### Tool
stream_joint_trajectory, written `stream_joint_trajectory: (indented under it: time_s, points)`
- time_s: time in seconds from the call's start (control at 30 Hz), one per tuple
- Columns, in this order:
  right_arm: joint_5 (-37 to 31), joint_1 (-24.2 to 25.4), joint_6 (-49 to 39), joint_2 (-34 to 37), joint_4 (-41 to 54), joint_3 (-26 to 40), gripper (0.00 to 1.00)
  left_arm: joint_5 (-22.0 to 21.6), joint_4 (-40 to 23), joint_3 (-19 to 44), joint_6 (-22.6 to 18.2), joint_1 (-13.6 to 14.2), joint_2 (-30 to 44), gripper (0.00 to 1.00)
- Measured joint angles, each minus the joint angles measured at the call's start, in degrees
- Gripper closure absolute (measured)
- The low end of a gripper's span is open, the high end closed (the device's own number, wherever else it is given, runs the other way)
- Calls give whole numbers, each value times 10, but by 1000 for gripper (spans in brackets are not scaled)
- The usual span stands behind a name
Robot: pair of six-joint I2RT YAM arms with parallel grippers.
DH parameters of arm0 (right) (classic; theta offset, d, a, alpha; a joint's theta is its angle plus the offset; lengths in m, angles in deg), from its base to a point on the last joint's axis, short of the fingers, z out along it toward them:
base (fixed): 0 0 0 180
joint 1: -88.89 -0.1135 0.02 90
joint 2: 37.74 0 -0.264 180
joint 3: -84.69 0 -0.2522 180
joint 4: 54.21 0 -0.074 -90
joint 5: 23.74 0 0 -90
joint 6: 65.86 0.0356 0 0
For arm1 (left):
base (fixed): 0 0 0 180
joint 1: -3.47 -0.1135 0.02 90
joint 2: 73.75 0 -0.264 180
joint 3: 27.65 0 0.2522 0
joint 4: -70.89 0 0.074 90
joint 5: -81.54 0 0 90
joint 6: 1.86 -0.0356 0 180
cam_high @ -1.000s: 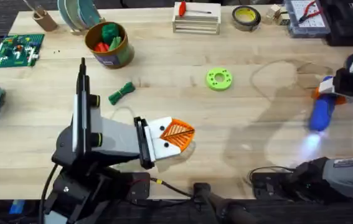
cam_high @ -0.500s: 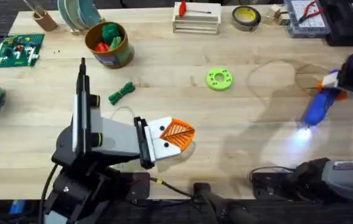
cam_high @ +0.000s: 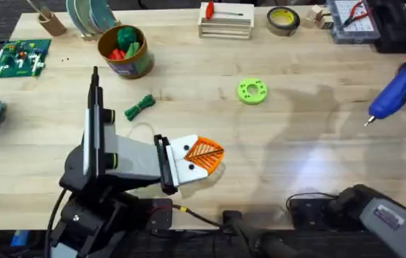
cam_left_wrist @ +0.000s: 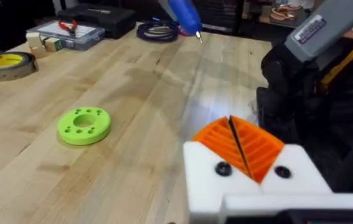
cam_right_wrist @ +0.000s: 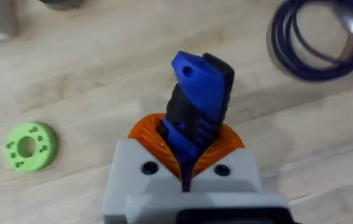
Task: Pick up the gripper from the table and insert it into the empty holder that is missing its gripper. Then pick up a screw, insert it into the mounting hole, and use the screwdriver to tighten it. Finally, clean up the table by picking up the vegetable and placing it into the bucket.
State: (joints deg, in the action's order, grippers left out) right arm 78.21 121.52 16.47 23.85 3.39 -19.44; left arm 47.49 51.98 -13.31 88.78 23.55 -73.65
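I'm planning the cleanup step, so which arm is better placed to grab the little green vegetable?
Left, probably. The left gripper, pads closed and empty, sits just right of the vegetable. The right gripper is at the far right edge, clamped on the screwdriver.

Screwdriver: blue, chunky body, thin metal bit; held in air at far right, tilted, bit pointing down toward counter, not touching it. Right hand clamped on its body between orange pads.

Vegetable: small dark green bundle, lying flat on counter, left of middle.

Bucket: round can, golden-brown rim, upright at far left, red and green pieces inside.
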Motion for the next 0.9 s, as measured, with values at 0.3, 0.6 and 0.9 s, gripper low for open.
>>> stream_joint_trajectory:
  time_s: [0.3, 0.6, 0.9]
  points:
    - [26, -19, 2, -204, 44, 1, 991, 0, 0, 0, 0, 0, 0, 997]
    - [96, -19, 8, -372, 91, -15, 993, 0, 0, 0, 0, 0, 0, 997]
    - [220, -19, 59, -544, 28, -132, 993, 0, 0, 0, 0, 0, 0, 997]
